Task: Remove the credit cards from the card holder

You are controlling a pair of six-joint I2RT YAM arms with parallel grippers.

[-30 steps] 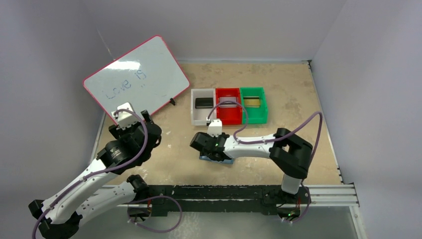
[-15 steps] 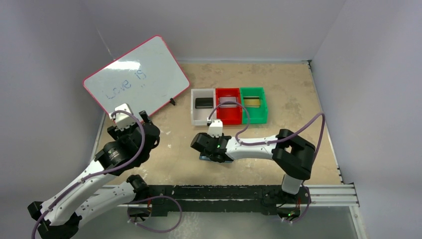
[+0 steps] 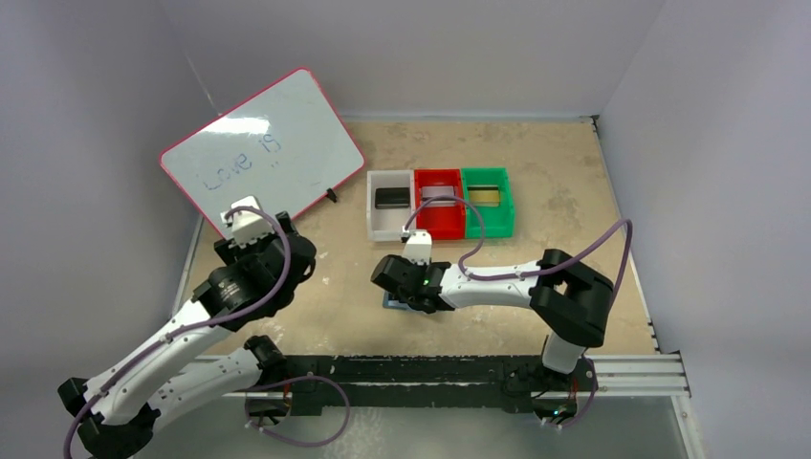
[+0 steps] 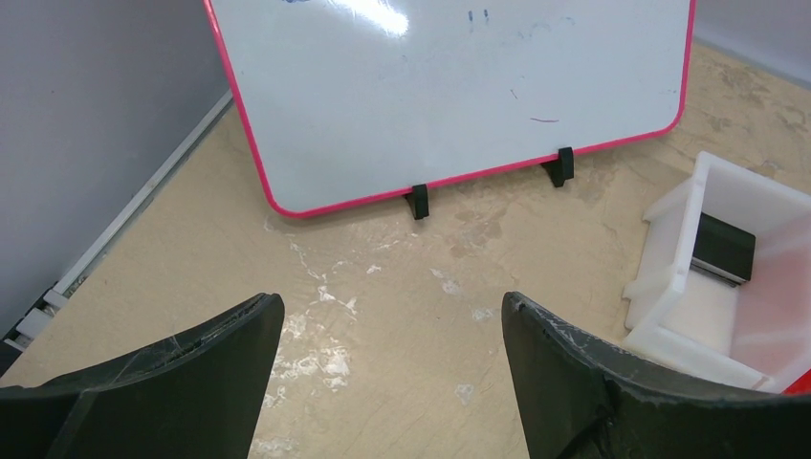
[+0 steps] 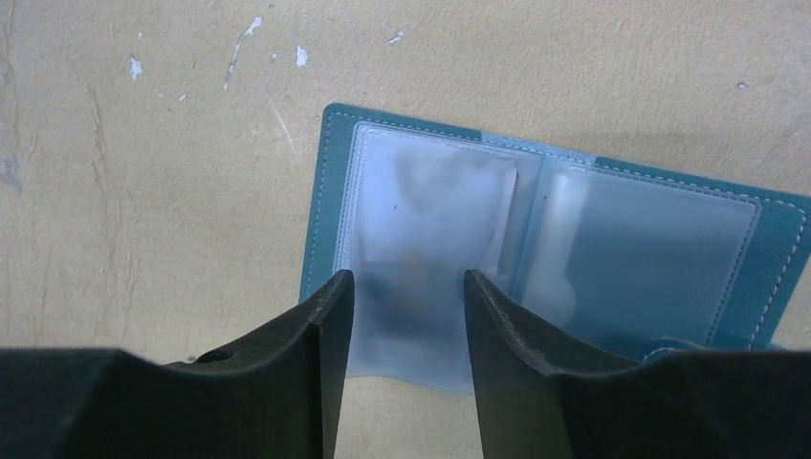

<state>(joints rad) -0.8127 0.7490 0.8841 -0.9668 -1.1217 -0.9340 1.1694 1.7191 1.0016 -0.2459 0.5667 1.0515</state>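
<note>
Only writing we can read is "Love is", in faint blue marker on the pink-framed whiteboard (image 3: 263,143). The left wrist view cuts the words off at the top. No brands or logos that we can spot.

The card holder (image 5: 574,229) lies open and flat on the table (image 3: 555,182), mostly hidden under the right arm from above. The right fingers (image 5: 287,382) hover over its left pocket, roughly half open, gripping nothing we can make out. There's a dark smudge behind the cloudy plastic there, and we can't tell if it's a card.

The left fingers (image 4: 191,373) are spread wide and empty near the whiteboard.

We see a black card (image 3: 390,197) in the white bin (image 3: 371,206), a silvery card (image 3: 438,193) in the red bin (image 3: 445,222) and a gold card (image 3: 486,195) in the green bin (image 3: 488,222). All are too small to read.
</note>
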